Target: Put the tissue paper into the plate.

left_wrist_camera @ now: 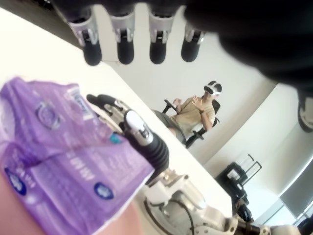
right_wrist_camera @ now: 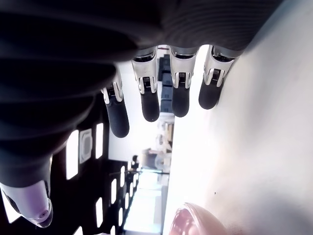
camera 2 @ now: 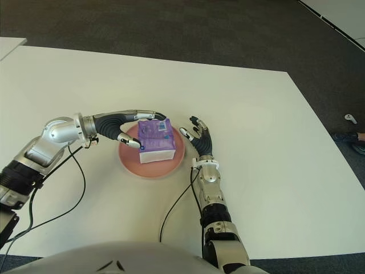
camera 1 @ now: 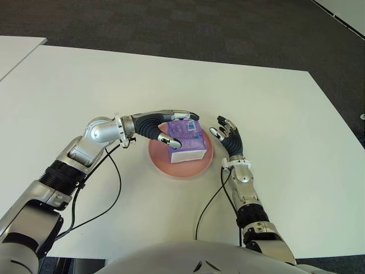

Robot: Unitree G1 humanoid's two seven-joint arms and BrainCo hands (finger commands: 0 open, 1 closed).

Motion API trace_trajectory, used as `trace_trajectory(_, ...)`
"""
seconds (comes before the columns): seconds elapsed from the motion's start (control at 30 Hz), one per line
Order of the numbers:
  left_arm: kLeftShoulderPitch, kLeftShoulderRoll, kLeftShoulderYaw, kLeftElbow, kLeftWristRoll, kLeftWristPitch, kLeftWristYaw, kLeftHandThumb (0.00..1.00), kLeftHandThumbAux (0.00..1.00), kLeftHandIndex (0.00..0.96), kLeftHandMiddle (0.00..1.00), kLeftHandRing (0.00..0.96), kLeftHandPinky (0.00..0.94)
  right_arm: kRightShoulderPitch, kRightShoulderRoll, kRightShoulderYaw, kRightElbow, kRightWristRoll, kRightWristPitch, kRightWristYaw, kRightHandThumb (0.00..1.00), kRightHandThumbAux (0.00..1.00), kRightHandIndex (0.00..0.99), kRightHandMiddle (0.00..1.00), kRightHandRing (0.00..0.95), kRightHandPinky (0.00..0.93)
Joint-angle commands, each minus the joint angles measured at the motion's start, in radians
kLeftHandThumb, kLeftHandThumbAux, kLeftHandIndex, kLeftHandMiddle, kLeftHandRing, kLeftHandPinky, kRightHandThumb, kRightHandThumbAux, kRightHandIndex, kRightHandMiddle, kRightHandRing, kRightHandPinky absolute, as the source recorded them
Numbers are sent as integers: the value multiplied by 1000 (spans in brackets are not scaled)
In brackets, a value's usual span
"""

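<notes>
Right now the purple tissue paper pack [camera 1: 186, 140] is lying in the pink plate [camera 1: 161, 161] on the white table [camera 1: 274, 114]. The left hand [camera 1: 165, 127] is arching over it, fingers spread and gripping nothing. The right hand [camera 1: 228, 136] is hovering just beside the plate's right rim, fingers loose and empty.

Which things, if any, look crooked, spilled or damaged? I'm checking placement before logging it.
Nothing stands out. The purple plastic tissue pack lies inside the round pink plate on the white table. The left hand arches over it, apparently untouching; the right hand shows open beside the plate.
</notes>
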Motion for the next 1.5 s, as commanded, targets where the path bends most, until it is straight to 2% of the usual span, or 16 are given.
trace_trajectory(0.03,25,-21,52,-27,-14,29,11,186,306,0,0,0,0,35,5,-1,43,8,32,5,513,620,257,179,121,122)
trace_trajectory(0.2,23,-59,103,-13,-61,10,7,177,353,0,0,0,0,35,6,-2,42,10,32,6,520,617,258,182,124,126)
trace_trajectory(0.3,-15,-118,190,96,-117,-70,54,155,367,0,0,0,0,39,10,-2,31,16,47,7,524,614,255,180,124,128)
trace_trajectory(0.4,-23,-209,287,122,-207,-51,145,104,362,0,0,0,0,42,16,-2,20,16,60,1,518,611,250,176,123,129)
trace_trajectory(0.5,-36,-263,339,157,-237,-22,207,40,354,0,0,0,0,42,21,-2,16,12,70,-9,516,608,247,174,124,131)
trace_trajectory(0.7,-85,-301,420,293,-188,34,360,4,388,0,0,0,0,46,25,3,2,6,79,-18,525,603,251,177,130,142)
trace_trajectory(0.77,-114,-301,442,408,-156,23,420,1,411,0,0,0,0,48,24,3,1,7,75,-15,521,605,251,179,132,145)
trace_trajectory(0.93,-127,-324,461,530,-79,-23,554,0,450,0,0,0,0,50,20,1,2,10,66,-7,506,614,252,183,138,152)
trace_trajectory(1.0,-106,-343,461,579,-37,-66,624,0,455,0,0,0,0,50,19,0,2,10,68,-7,504,616,253,184,138,147)
trace_trajectory(1.17,-89,-360,457,671,24,-132,726,0,458,0,0,0,0,50,17,-1,7,10,63,-5,504,617,254,184,137,138)
trace_trajectory(1.33,-90,-388,450,749,79,-143,834,0,467,0,0,0,0,58,12,-3,-1,13,55,2,513,626,257,190,144,152)
trace_trajectory(1.5,33,-479,398,595,133,-145,904,0,486,0,0,0,0,68,16,-4,-10,21,61,9,524,629,256,195,152,162)
